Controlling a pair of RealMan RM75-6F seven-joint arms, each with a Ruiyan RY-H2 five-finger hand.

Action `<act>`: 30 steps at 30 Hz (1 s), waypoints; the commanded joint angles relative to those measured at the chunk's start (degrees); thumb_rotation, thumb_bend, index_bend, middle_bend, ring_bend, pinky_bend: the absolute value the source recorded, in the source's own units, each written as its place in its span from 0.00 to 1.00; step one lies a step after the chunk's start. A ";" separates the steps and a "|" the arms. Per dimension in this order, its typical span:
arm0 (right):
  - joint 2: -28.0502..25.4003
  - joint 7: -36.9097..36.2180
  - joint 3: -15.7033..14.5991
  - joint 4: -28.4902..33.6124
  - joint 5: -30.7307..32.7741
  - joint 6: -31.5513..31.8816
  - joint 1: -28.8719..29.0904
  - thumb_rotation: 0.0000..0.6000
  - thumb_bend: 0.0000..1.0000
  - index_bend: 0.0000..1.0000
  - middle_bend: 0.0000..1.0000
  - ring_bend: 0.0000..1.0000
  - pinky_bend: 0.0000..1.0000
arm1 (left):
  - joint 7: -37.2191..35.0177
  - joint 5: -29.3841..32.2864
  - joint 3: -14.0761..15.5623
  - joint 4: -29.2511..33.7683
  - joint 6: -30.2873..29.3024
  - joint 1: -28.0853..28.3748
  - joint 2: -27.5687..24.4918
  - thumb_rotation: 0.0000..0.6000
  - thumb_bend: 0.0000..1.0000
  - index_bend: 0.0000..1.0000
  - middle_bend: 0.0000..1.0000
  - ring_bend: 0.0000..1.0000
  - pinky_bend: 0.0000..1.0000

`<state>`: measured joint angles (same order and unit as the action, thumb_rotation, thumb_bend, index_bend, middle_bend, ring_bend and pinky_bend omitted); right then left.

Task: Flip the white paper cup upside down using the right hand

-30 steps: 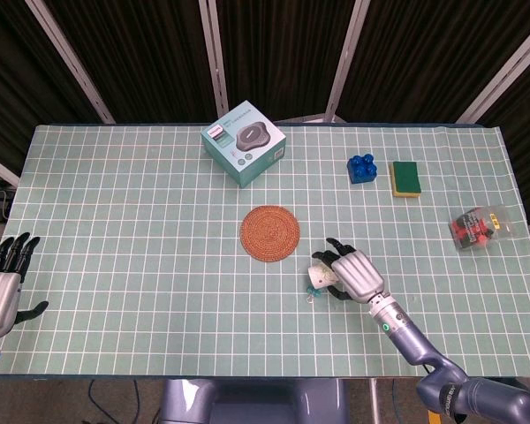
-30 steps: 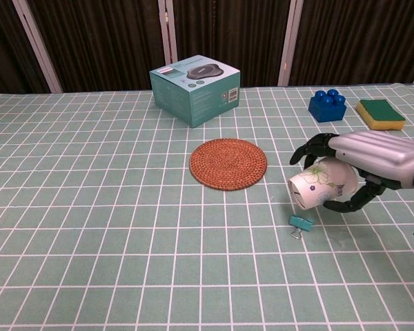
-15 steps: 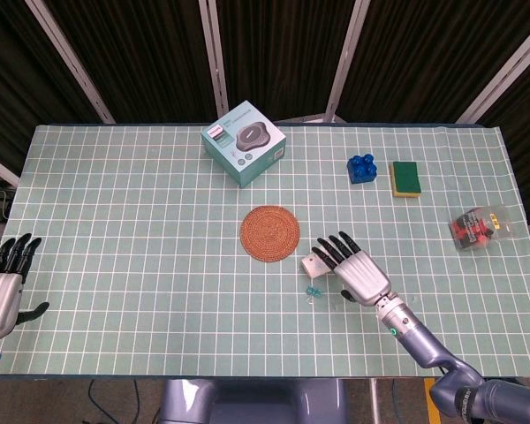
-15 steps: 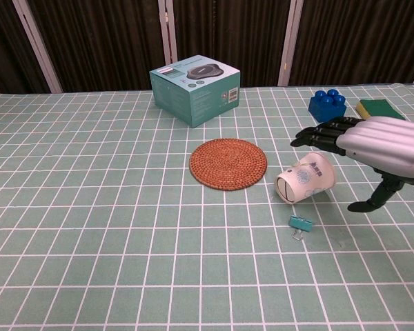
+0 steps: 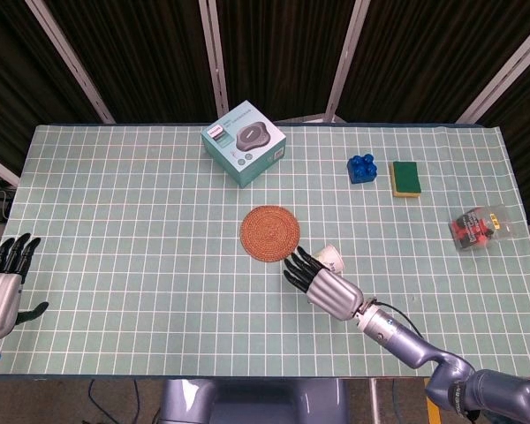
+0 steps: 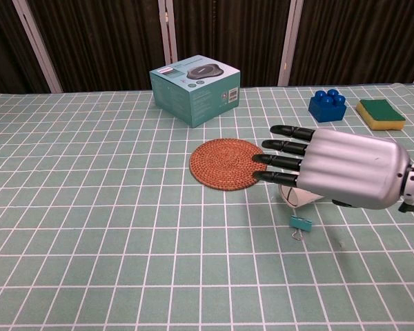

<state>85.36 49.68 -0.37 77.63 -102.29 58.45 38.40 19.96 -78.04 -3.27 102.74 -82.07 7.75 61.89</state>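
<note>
- While the green-checked worktop (image 5: 115, 221) carries everything, the teal box (image 5: 244, 141) sits at its far side.
- Right hand (image 6: 345, 167) hovers flat, fingers (image 6: 284, 145) straight and slightly apart, holding nothing, beside the woven coaster (image 6: 228, 163).
- Left hand (image 5: 0, 283) hangs spread at the worktop's edge.
- White paper cup (image 5: 331, 259) lies mostly hidden under the right hand.
- Teal binder clip (image 6: 301, 224) lies just in front of the cup.

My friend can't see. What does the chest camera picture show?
A silver robot hand, fingers straight and apart, hovers in front of a white paper cup lying on a green checked table, beside a round woven mat.
</note>
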 commanded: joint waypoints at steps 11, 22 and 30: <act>2.90 17.65 3.15 1.37 10.90 -10.21 0.73 1.00 0.12 0.00 0.00 0.00 0.04 | -0.78 1.06 -0.37 -0.62 0.85 0.38 -0.05 1.00 0.00 0.00 0.00 0.00 0.00; 4.15 23.65 2.91 0.18 14.58 -10.65 0.95 1.00 0.15 0.01 0.06 0.00 0.21 | -0.46 1.21 -0.35 -0.66 0.83 0.45 0.04 1.00 0.00 0.00 0.00 0.00 0.00; 4.70 19.67 1.38 -2.75 11.02 -8.83 1.99 1.00 0.20 0.18 0.29 0.11 0.35 | -0.57 1.16 -0.35 -0.61 0.72 0.42 -0.03 1.00 0.00 0.00 0.00 0.00 0.00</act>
<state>89.92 70.44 1.46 75.65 -90.31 49.07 40.07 19.39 -76.87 -3.62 102.13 -81.34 8.17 61.86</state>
